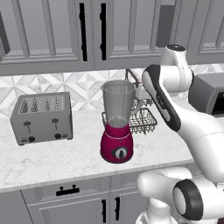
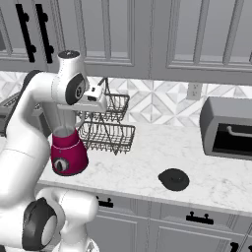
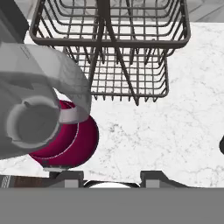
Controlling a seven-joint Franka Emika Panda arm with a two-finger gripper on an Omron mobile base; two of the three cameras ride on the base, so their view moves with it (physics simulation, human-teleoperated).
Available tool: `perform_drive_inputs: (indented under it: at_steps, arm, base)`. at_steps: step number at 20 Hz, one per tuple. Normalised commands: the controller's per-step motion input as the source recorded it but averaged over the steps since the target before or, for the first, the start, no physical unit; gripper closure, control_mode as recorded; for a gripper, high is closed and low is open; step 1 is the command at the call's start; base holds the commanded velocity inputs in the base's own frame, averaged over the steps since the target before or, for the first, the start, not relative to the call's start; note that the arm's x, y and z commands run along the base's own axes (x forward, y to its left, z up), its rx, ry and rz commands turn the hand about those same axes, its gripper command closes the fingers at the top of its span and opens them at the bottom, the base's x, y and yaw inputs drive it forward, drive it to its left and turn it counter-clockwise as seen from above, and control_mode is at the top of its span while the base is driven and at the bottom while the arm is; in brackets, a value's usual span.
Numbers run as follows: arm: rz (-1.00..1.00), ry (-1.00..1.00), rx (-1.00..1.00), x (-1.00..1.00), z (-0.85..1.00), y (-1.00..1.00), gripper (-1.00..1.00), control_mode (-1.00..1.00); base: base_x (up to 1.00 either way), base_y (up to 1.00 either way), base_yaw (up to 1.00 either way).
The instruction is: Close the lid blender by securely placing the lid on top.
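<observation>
While the small flat round black lid (image 2: pixel 173 179) lies on the white marbled surface (image 2: pixel 147 162), well apart from the blender and near the front edge, the task stands at its first step: reaching for that cap. The tall clear grey blender jar on its crimson base (image 1: pixel 117 122) is open at the top. The pincer (image 3: pixel 111 176) hangs above the surface beside the jar and the dark wire basket (image 3: pixel 118 52), its jaws open and empty. The next move likely calls for swinging rightward and descending over the lid.
</observation>
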Motion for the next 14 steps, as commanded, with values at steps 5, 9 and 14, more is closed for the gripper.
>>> perform_drive_inputs:
  at_steps: [5,9,14]
  arm:
    - [-0.03,-0.08,0.01,-0.31,-0.01,-0.03,-1.00,-1.00]
    - [-0.11,-0.06,0.09,-0.24,-0.04,-0.73,-1.00,-1.00]
    - [-0.18,0.04,0.04,-0.01,-0.18,-1.00,-1.00,-1.00]
  base:
    - [0.00,0.00,0.00]
    - [0.00,0.00,0.00]
    - [0.00,0.00,0.00]
